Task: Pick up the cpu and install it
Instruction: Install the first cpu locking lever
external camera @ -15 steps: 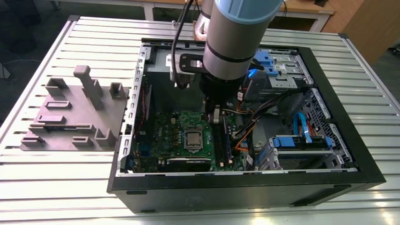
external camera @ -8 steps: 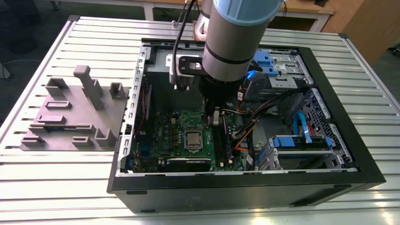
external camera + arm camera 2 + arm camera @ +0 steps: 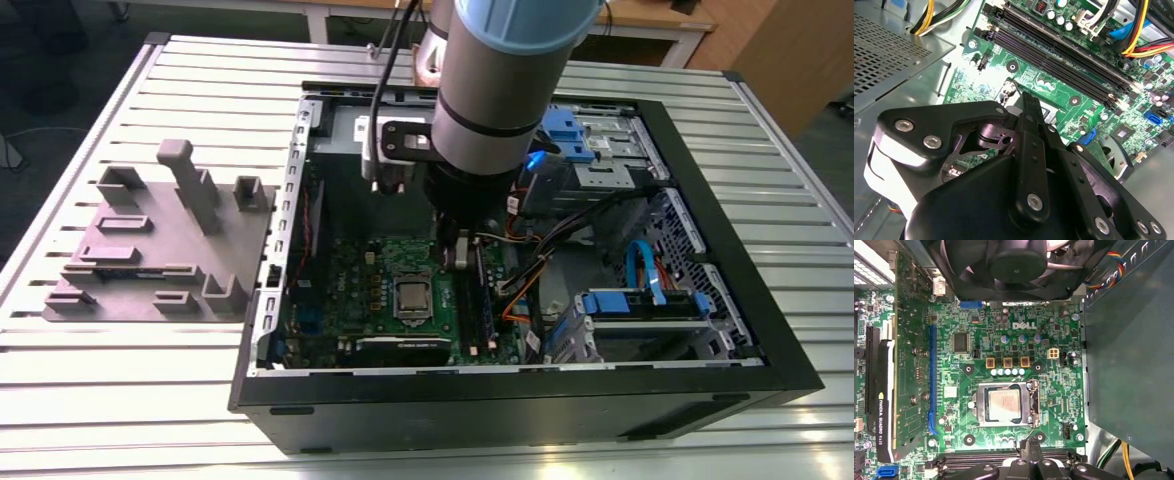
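The end effector (image 3: 461, 250) hangs below the arm inside the open computer case (image 3: 747, 310) in the exterior view, above the motherboard (image 3: 387, 270); the case stands on a slatted metal surface (image 3: 200, 70) beside a grey fixture block (image 3: 160, 250). The cpu (image 3: 412, 298) lies flat in its socket on the board, just beside and below the tool. In the second wrist view, the end effector (image 3: 1025, 97) appears with its black fingers (image 3: 1030, 120) pressed together into one narrow blade, pinching nothing, its tip over the socket frame (image 3: 1006, 92) corner. In the first wrist view, the cpu (image 3: 1003, 405) sits square within the socket frame (image 3: 1004, 406), metal lid up, with the end effector (image 3: 1026, 446) at the frame's edge beside the memory slots (image 3: 1004, 460) and a fan (image 3: 1014, 265) beyond the board's far side. Judged from these views, the chip is light, rigid and smooth-topped, hence slippery, and its underside contacts are fragile; grip belongs on two opposite rim edges, kept level, never on the lid face.
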